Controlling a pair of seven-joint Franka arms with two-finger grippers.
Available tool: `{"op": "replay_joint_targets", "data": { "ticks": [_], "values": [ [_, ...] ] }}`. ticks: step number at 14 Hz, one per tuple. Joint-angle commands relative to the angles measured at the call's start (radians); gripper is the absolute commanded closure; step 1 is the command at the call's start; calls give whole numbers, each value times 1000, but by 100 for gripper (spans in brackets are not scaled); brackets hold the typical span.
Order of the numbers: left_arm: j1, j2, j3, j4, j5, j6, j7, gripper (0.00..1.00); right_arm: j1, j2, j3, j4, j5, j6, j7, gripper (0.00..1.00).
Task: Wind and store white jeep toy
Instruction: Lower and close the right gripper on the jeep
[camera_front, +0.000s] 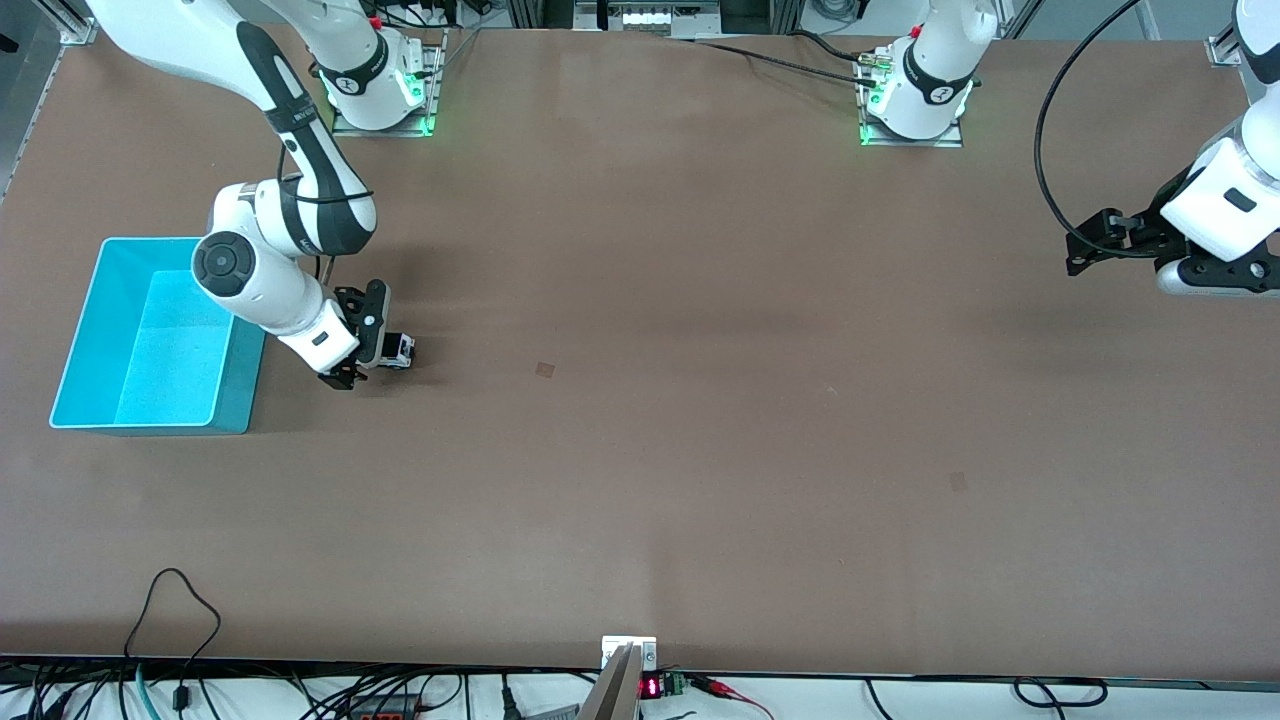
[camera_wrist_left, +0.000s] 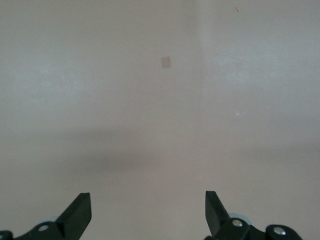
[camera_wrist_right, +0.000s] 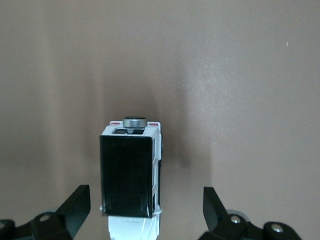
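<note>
Below open right claw (camera_wrist_right: 145, 210) fingers: white jeep toy (camera_wrist_right: 131, 172)

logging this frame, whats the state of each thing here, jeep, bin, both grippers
white jeep toy: upright on the table beside the cyan bin, below the right gripper's open fingers, not gripped
cyan bin: open-topped, nothing visible inside, at the right arm's end of the table
right gripper: open, above the table, coming down to the jeep
left gripper: open, holding nothing, over bare table at the left arm's end, arm waiting
</note>
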Motion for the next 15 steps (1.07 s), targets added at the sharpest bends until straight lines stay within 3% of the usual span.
{"op": "replay_joint_targets", "data": {
  "ticks": [1,4,7,9,15],
  "values": [
    [1,-15,2,-3,-6,-8,1,0,3,14,0,-54,2,100,-9,0],
    [-3,-15,1,-3,-6,-8,1,0,3,12,0,-74,4,123,-6,3],
    [-3,-17,2,-2,-4,-11,0,0,4,6,0,-74,2,122,-9,71],
    [-7,-19,1,4,-4,-8,1,0,6,3,0,-74,2,120,-17,98],
    [-3,-19,-12,15,-4,-46,4,0,12,-58,0,-44,4,68,55,100]
  ]
}}
